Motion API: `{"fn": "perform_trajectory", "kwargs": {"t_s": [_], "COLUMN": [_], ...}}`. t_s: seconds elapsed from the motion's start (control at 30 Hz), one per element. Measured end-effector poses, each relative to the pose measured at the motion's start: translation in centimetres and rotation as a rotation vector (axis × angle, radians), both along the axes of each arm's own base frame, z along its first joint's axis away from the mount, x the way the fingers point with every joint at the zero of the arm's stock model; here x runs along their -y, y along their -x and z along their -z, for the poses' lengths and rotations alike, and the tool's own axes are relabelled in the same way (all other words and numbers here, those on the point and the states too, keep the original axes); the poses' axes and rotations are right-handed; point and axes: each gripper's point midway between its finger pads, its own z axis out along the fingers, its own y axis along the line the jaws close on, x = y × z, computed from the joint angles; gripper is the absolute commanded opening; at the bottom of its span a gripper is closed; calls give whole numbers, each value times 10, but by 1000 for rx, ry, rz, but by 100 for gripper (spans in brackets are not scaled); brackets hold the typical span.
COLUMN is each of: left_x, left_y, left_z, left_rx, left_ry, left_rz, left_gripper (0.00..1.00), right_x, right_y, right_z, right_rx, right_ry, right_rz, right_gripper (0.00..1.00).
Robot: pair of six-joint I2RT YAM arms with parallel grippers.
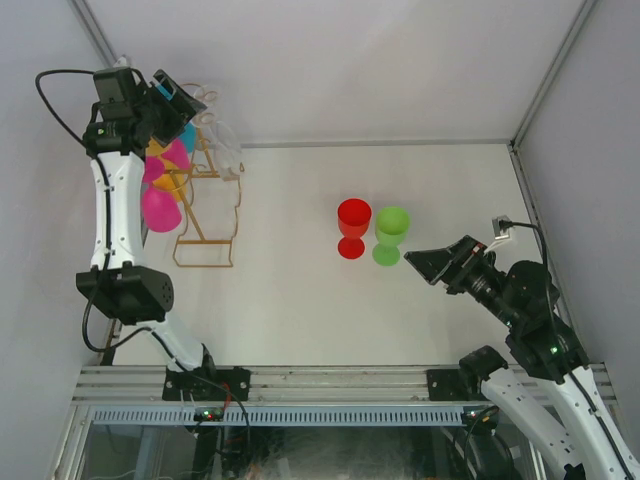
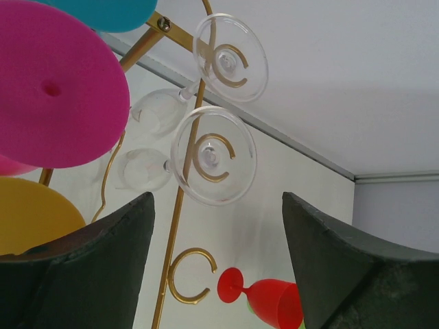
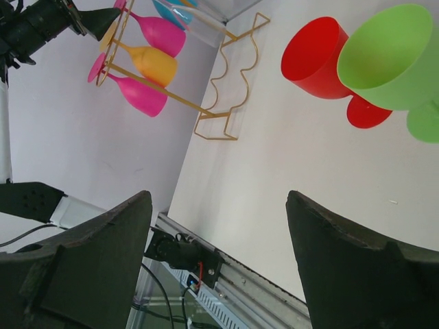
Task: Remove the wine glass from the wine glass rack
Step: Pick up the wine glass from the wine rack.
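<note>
Left wrist view: left gripper [image 2: 217, 199] spread wide and empty, clear wine glass [image 2: 212, 156] at twelve o'clock, seemingly hooked on the rack [image 2: 176, 226].

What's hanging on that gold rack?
Pink glasses, a yellow one, a teal one and two clear ones hang on the gold rack. From above, the left arm covers its top.
</note>
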Motion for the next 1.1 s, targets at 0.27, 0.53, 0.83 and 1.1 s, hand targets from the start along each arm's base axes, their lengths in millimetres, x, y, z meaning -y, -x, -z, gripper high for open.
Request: {"fn": "perform_trajectory", "kwargs": {"t_s": [0.27,0.53,0.83,1.1], "left_x": [-2,-4,-3,1], "left_y": [-17,-25,-29,-33], "left_z": [7,20,25,34], "left_rx": [-18,-51,-64,-86], "left_ry": [19,37,54,74], "left_rz": [-10,-36,-45,-41], "left_gripper": [67,65,55,53], "right_x": [1,3,4,4], "right_y": [-1,-3,-4,-5], "right_z": [9,14,15,17], "right_rx": [-28,-40,-40,-44], "right_ry": [7,16,19,21], "right_rz": [12,25,35,35], "right_gripper": [79,79,79,79]}}
